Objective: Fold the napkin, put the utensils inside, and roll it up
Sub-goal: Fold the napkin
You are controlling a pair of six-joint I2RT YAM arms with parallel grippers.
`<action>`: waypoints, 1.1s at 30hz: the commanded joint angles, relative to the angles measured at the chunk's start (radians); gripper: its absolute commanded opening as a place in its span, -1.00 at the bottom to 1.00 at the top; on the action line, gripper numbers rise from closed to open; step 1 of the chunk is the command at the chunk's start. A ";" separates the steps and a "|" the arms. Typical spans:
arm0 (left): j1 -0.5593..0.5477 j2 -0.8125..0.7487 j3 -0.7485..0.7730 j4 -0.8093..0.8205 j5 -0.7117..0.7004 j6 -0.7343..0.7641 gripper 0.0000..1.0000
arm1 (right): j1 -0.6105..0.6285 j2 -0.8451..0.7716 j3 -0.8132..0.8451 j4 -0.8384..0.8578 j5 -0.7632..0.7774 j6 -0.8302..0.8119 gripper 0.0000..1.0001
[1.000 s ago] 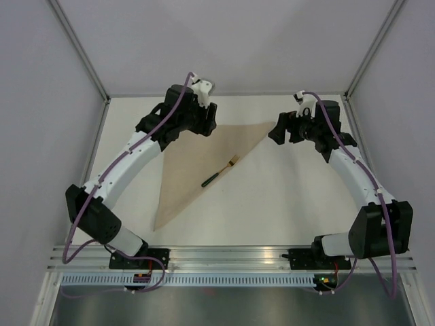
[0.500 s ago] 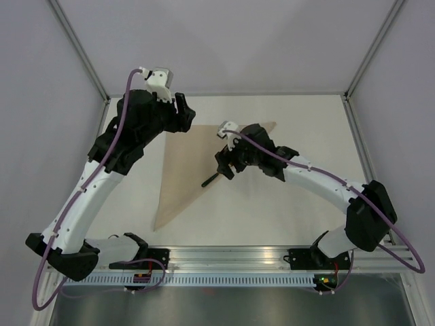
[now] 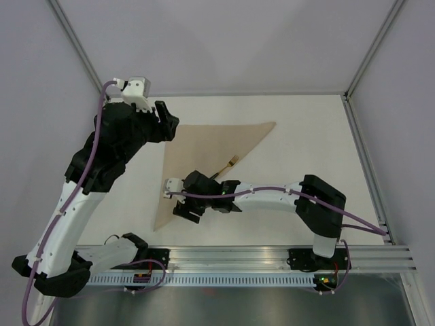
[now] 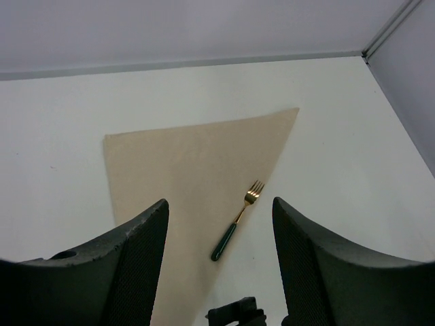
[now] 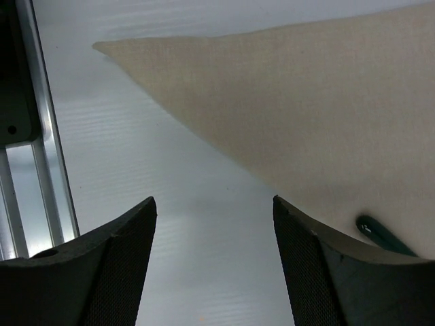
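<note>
**A:** From the top camera, where is the napkin (image 3: 204,153)?

**B:** It lies flat on the table (image 3: 306,156), folded into a triangle. The left gripper (image 3: 167,123) hangs high over its far left corner. The right gripper (image 3: 182,209) sits low over the narrow near tip. A fork (image 3: 232,163) lies along the long diagonal edge, just behind the right wrist.

**A:** And the left wrist view?

**B:** The left gripper (image 4: 219,202) has its jaws spread with nothing in them. The napkin (image 4: 190,163) is well below and ahead of it, and the fork (image 4: 236,223) shows in the gap between the fingers.

**A:** The right wrist?

**B:** The right gripper (image 5: 213,200) is also spread and bare. The napkin (image 5: 306,102) lies just ahead, with its point reaching out beyond the left finger toward the rail (image 5: 41,156). The fork (image 5: 380,234) shows only the green end of its handle, beside the right finger.

**A:** How would you expect the cloth to handle?

**B:** It looks soft, light and limp, so it will probably sag and drag rather than hold its shape. The two layers could slide apart. I'd pinch close to a corner or edge, catching both layers. The fork looks stiff and smooth and is likely to skid when the cloth moves.
</note>
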 commanded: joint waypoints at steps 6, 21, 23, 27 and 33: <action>0.003 0.001 0.004 -0.047 -0.059 -0.047 0.34 | 0.096 0.111 0.132 0.115 0.046 -0.070 0.44; 0.003 0.009 0.010 -0.065 -0.105 -0.047 0.34 | 0.213 0.205 0.119 0.334 0.086 -0.155 0.25; 0.003 0.009 0.010 -0.067 -0.105 -0.047 0.34 | 0.222 0.211 0.108 0.383 0.091 -0.166 0.25; 0.003 0.006 0.010 -0.068 -0.108 -0.045 0.34 | 0.227 0.241 0.096 0.443 0.092 -0.195 0.24; 0.003 -0.005 0.007 -0.073 -0.120 -0.039 0.34 | 0.239 0.248 0.017 0.557 0.099 -0.253 0.21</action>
